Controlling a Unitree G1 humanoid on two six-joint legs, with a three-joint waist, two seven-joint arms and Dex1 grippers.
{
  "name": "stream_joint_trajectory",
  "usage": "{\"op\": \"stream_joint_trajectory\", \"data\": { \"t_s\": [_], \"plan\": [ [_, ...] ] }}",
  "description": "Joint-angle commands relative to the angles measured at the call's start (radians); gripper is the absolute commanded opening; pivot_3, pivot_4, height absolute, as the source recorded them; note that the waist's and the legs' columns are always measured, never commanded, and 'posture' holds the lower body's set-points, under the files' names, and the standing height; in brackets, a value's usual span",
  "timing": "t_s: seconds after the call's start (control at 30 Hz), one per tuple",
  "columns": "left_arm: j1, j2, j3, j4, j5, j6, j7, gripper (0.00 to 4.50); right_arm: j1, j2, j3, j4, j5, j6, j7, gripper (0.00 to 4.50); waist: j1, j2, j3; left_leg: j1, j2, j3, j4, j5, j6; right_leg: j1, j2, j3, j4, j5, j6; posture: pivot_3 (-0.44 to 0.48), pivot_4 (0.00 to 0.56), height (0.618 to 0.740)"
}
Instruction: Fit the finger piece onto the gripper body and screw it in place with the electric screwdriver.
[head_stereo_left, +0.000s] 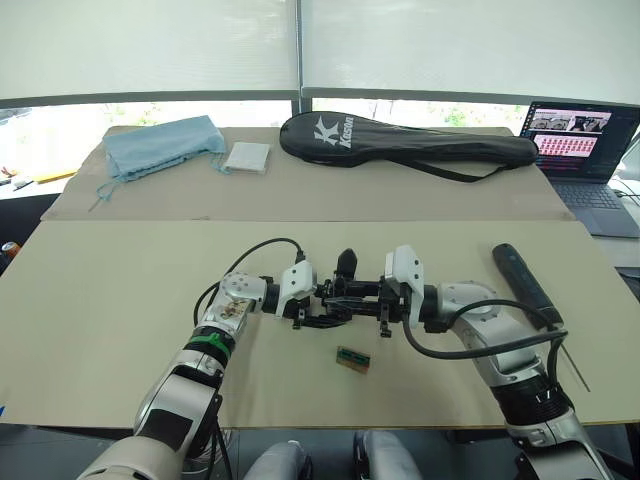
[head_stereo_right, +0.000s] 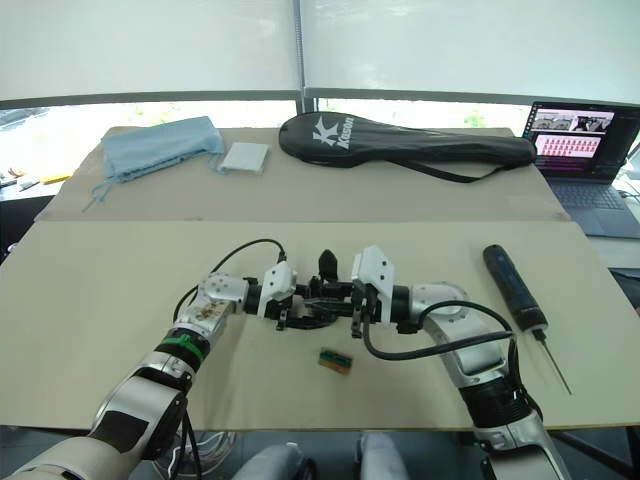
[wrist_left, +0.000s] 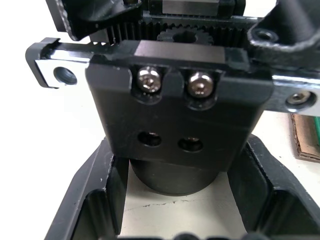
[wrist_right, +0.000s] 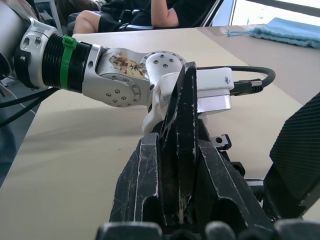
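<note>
Worktop (head_stereo_left: 120, 330): tan sheet. I see both arms meet over its middle, with bare surface to either side and toward the far seam.
Gripper body (wrist_left: 175, 125): black block with two bright screws above two empty holes. It sits between my left gripper (head_stereo_left: 312, 312) fingers (wrist_left: 95, 200), which are pressed against its sides. A black pointed finger rises from it in the head views.
Finger piece (wrist_right: 182, 145): thin black tapered piece. I have it pinched edge-on between the right gripper (head_stereo_left: 372, 300) fingers (wrist_right: 142, 185), right at the gripper body.
Electric screwdriver (head_stereo_right: 515, 288): lies flat to the right of my right arm, bit toward the near edge, well apart from both grippers.
Green-brown block (head_stereo_left: 352, 360): lies flat just in front of the grippers, near side.
Containers: black racket bag (head_stereo_left: 400, 140) zipped shut along the far strip, so I cannot tell its contents. Blue cloth (head_stereo_left: 160, 145) and white pad (head_stereo_left: 247, 157) lie beside it.
Edges: laptop (head_stereo_left: 585, 165) stands open at the far right corner. Screwdriver bit lies close to the right edge.
</note>
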Motion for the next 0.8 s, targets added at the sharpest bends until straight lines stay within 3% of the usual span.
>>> {"op": "stream_joint_trajectory", "data": {
  "t_s": [0.03,0.8],
  "plan": [
    [0.015,0.005,-0.020,0.001,0.024,0.008,-0.004,2.28,-0.006,-0.013,0.009,-0.013,0.012,0.026,0.020,0.41,0.000,0.000,0.000,0.000,0.000,0.000,0.000,0.000,0.000,0.000,0.000,0.000,0.000,0.000,0.000,0.000,0.150,0.740],
    [0.014,0.001,-0.020,0.009,0.023,-0.001,0.002,2.28,-0.017,-0.026,0.008,0.005,-0.003,0.117,-0.027,0.41,0.001,0.000,-0.002,0.000,0.000,0.000,0.000,0.000,0.000,0.000,0.000,0.000,0.000,0.000,0.000,0.000,0.150,0.740]
  ]
}}
